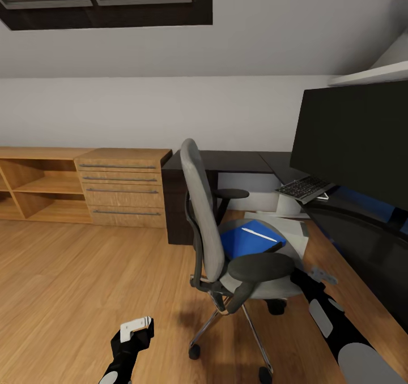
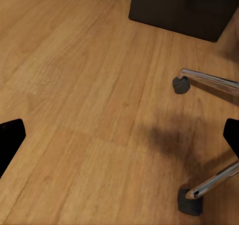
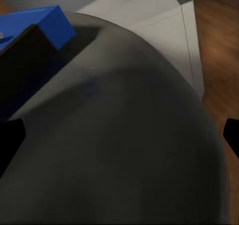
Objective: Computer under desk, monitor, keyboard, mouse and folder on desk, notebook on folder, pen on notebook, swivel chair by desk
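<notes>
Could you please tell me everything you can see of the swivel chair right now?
The swivel chair stands upright on the wooden floor, its grey padded back toward the wooden drawer cabinet and its seat facing the desk. It has black armrests and a chrome star base on dark casters, two of which appear in the left wrist view. A bright blue folder lies flat on the seat with a thin white pen-like stick on top. The seat fills much of the right wrist view.

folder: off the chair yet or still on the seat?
Still on the seat. The blue folder lies flat on the swivel chair, a white pen on top; the right wrist view shows its corner on the seat edge.
</notes>
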`<state>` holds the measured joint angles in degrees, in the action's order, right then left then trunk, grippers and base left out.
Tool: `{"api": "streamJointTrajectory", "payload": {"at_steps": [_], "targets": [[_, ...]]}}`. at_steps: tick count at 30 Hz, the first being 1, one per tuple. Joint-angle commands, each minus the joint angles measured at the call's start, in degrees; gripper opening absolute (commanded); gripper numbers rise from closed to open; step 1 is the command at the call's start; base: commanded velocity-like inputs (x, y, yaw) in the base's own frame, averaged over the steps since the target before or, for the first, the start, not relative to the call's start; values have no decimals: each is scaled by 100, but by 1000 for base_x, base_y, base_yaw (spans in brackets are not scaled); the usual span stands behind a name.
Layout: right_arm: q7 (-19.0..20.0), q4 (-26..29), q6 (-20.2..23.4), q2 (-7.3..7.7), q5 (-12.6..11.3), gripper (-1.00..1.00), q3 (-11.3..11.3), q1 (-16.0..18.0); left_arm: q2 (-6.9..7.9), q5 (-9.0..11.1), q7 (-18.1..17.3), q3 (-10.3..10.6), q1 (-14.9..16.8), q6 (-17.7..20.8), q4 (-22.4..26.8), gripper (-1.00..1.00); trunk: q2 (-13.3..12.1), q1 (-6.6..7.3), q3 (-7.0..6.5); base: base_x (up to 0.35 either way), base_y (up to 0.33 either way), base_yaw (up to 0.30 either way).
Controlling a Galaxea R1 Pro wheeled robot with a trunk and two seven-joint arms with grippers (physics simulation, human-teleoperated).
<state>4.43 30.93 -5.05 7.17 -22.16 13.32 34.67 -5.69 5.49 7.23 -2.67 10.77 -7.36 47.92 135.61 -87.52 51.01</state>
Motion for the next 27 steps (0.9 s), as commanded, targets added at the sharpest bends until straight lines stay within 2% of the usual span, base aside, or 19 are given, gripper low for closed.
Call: {"api": "streamJointTrajectory", "payload": {"at_steps": [1, 27], "targets": [[44, -24, -19, -2, -60, 100, 14, 4, -1, 57, -2, -4, 3, -20, -2, 100, 2, 1, 6, 0, 0, 13], [56, -129, -22, -31, -60, 100, 4, 4, 6, 57, -2, -5, 1, -20, -1, 100, 2, 1, 116, 0, 0, 144]]}}
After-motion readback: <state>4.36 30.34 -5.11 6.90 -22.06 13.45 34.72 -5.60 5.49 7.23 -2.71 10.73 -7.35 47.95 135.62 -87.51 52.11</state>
